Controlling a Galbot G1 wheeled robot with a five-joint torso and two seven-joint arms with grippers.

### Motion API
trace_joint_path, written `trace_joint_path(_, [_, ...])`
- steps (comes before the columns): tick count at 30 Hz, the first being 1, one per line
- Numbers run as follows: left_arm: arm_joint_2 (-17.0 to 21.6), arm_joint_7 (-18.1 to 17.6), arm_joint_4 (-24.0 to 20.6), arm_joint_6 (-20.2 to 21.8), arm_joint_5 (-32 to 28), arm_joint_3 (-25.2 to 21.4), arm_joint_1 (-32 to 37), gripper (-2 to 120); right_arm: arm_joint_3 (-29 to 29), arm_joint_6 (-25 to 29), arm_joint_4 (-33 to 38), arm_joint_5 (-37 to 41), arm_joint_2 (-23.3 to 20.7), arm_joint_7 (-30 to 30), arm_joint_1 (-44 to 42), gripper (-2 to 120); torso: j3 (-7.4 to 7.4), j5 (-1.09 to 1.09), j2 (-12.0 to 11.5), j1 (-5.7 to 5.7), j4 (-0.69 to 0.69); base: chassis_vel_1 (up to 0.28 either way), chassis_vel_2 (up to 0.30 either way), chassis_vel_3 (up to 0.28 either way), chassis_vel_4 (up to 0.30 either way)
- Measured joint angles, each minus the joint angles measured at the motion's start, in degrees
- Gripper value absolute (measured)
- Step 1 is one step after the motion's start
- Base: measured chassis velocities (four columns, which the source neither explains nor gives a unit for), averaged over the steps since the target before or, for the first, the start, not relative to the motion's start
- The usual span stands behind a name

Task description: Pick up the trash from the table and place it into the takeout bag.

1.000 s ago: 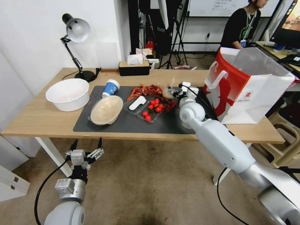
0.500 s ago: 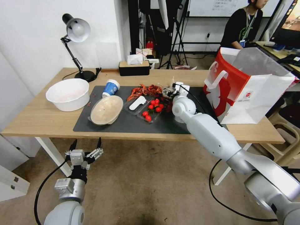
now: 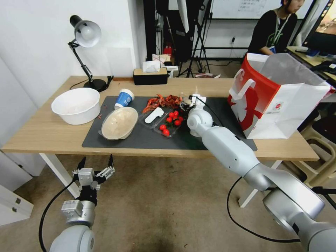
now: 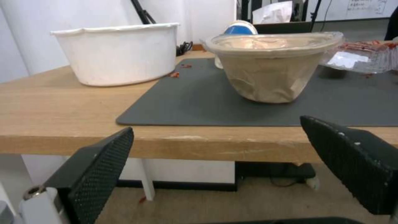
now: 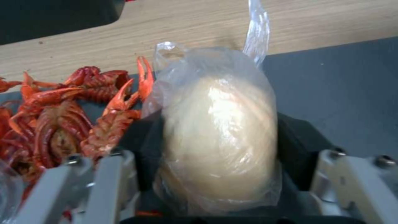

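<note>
I see the long light-wood tabletop (image 3: 45,134) on white legs running across a room with a white wall, a dark grey mat (image 3: 140,136) covering its middle. At the far right end stands the red-and-white takeout bag (image 3: 276,98), upright and open-topped, its lower corner in view just beyond my right arm. On the left sits the white basin (image 3: 76,105), just off the mat, with the beige lidded bowl (image 3: 119,123) beside it on the mat and the blue-and-white paper cup (image 3: 124,98) lying on its side just behind. A desk lamp (image 3: 85,35) and a black tissue box (image 3: 150,75) stand along the back edge. Mid-mat, a clear tray of cherry tomatoes (image 3: 170,122) lies by a heap of red crayfish shells (image 5: 62,105). My right end effector (image 5: 215,161) is closing around the clear bag with beige ball (image 5: 219,124), low over the mat next to the shells; whether the bag touches the mat I cannot tell. My left end effector (image 3: 97,164) is held in front of the tabletop's front edge, fingers spread, holding nothing.
</note>
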Motion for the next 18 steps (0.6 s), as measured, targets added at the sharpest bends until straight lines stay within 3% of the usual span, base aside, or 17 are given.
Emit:
trace_joint_path(8, [0.0, 0.0, 0.3, -0.1, 0.0, 0.1, -0.2, 100, 0.2, -0.2, -0.5, -0.6, 0.1, -0.1, 0.0, 26, 0.0, 0.0, 0.0, 0.0, 0.0, 0.0, 0.0, 0.0, 0.0])
trace_joint_path(18, [0.1, 0.0, 0.4, -0.1, 0.0, 0.2, -0.3, 100, 0.7, -0.5, 0.6, -0.8, -0.7, 0.2, -0.6, 8, 0.0, 0.0, 0.0, 0.0, 0.0, 0.0, 0.0, 0.0, 0.0])
